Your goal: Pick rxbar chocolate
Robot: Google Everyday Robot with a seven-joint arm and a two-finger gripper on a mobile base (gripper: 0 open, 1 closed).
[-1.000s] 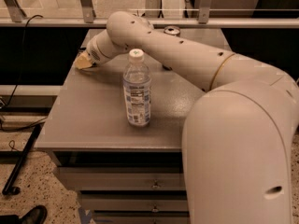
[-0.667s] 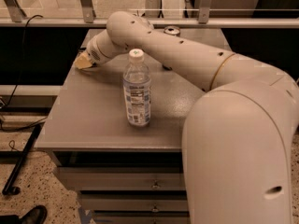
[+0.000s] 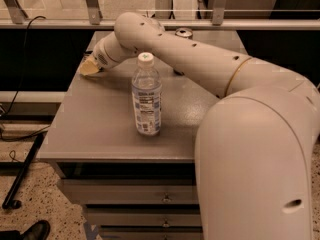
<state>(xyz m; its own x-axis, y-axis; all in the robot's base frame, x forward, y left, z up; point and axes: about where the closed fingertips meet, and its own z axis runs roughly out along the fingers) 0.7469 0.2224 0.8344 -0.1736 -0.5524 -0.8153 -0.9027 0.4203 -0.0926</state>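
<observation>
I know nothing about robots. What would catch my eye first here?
The huge white robot arm fills the right side and stretches across the grey table to its far left corner, where the gripper sits low by the surface. A clear water bottle with a white cap stands upright mid-table, in front of the arm. Behind the arm, the top of a silver can peeks out near the back edge.

Counter (image 3: 100, 134): grey, flat top, squared front edge.
Drawers (image 3: 150, 196): stacked under the counter, small metal pulls.
Floor (image 3: 35, 189): pale speckled stone.
Rail (image 3: 50, 24): horizontal metal bar behind the counter, with upright posts (image 3: 92, 1) and clear panels above it.
Cable (image 3: 22, 69): black, hanging at left.
Pole (image 3: 22, 174): black, slanting down to the floor.
Light: warm, dim.
Hand (image 3: 90, 67): low at the counter's far-left edge.
</observation>
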